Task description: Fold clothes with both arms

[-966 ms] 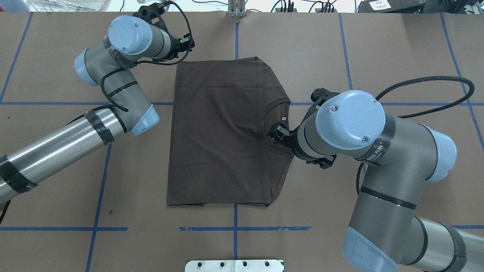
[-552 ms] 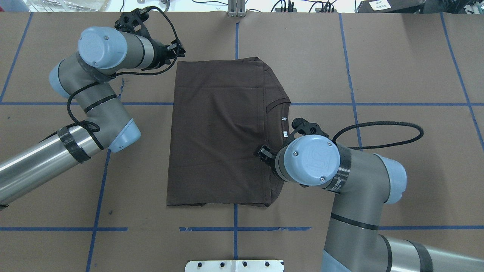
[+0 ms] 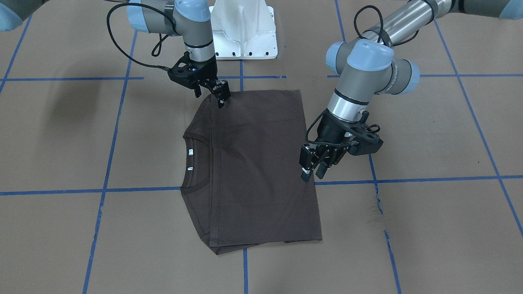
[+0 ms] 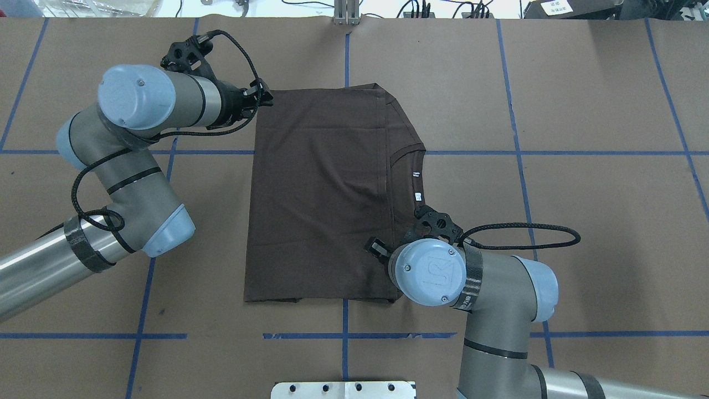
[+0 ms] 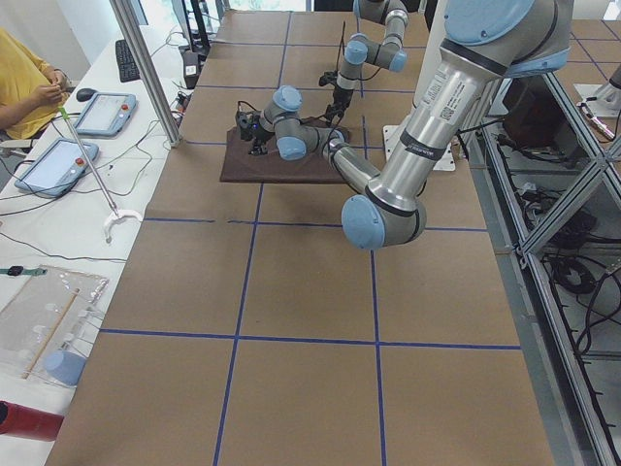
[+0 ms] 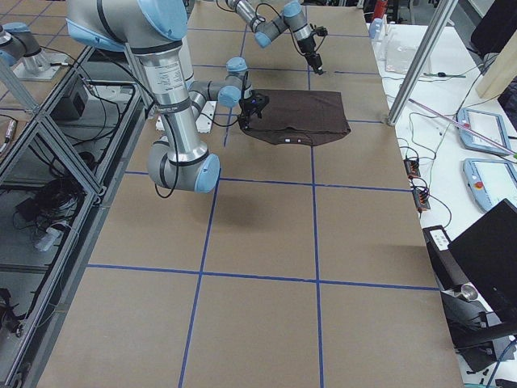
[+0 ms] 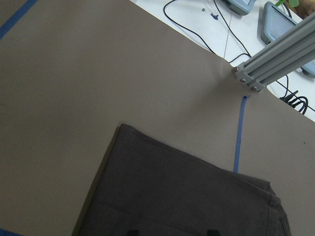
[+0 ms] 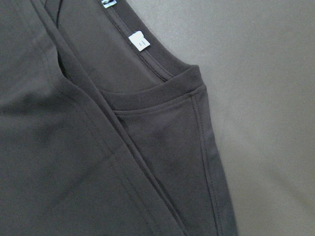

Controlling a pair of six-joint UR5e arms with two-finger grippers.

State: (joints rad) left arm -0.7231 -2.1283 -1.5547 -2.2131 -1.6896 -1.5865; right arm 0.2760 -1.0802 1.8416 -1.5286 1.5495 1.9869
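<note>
The dark brown T-shirt (image 4: pixel 321 194) lies folded flat on the table, its collar (image 4: pixel 409 151) and white labels (image 4: pixel 419 195) on the right side. It also shows in the front view (image 3: pixel 253 163). My left gripper (image 4: pixel 263 100) hovers at the shirt's far left corner, open and empty; in the front view (image 3: pixel 312 169) it hangs above the shirt's edge. The left wrist view shows that corner (image 7: pixel 123 130) under it. My right gripper (image 3: pixel 218 96) is over the shirt's near right shoulder, open and empty. The right wrist view shows the collar (image 8: pixel 157 93) and a label (image 8: pixel 139 40).
The white pedestal base (image 3: pixel 243 28) stands at the robot's side of the table. Blue tape lines (image 4: pixel 343 335) cross the brown table cover. An aluminium post (image 7: pixel 275 64) stands past the far edge. A person in yellow (image 5: pixel 24 78) and tablets (image 5: pixel 53 165) are beyond it.
My left gripper has come from beyond the shirt's far left corner to that corner. My right gripper has moved from beside the collar toward the robot, along the shirt's right side.
</note>
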